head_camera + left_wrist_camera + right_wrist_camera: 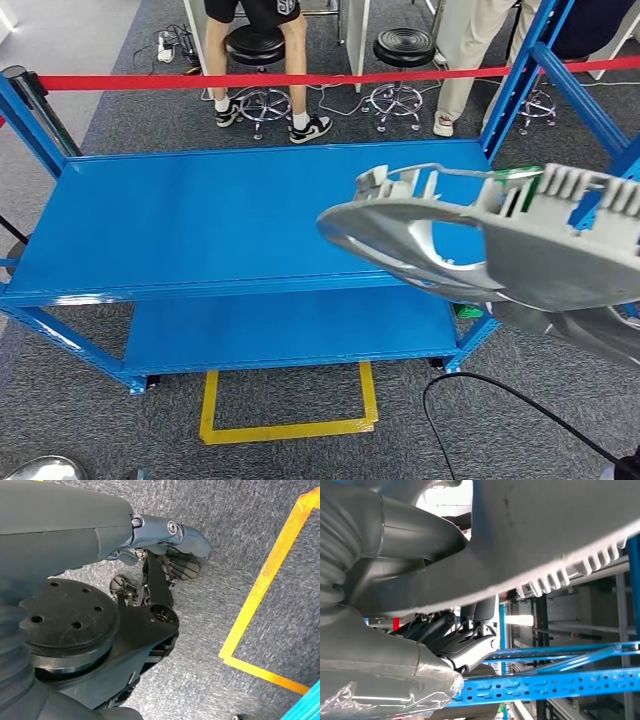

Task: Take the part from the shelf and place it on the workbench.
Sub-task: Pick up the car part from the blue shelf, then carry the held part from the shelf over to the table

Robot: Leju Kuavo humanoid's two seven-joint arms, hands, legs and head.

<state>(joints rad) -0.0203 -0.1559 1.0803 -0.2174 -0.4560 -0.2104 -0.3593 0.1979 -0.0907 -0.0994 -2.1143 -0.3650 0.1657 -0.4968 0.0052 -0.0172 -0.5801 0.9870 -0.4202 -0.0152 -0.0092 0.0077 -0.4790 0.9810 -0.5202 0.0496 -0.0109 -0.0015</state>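
The grey moulded part (528, 250), long and curved with ribbed tabs along its edge, hangs in the air over the right end of the blue shelf's top (211, 210) board. In the right wrist view my right hand (444, 635) grips this part (554, 525), its thumb on one face and its dark fingers (471, 642) under the ribbed edge. My left hand (151, 580) hangs above the grey carpet, holds nothing, and its fingers are loosely apart.
A lower blue shelf (287, 325) lies under the top. Blue uprights (521, 80) stand at the right. A yellow tape rectangle (287, 430) and a black cable (490, 400) lie on the floor. Behind a red ribbon (264, 78) are stools (404, 45) and people's legs (298, 70).
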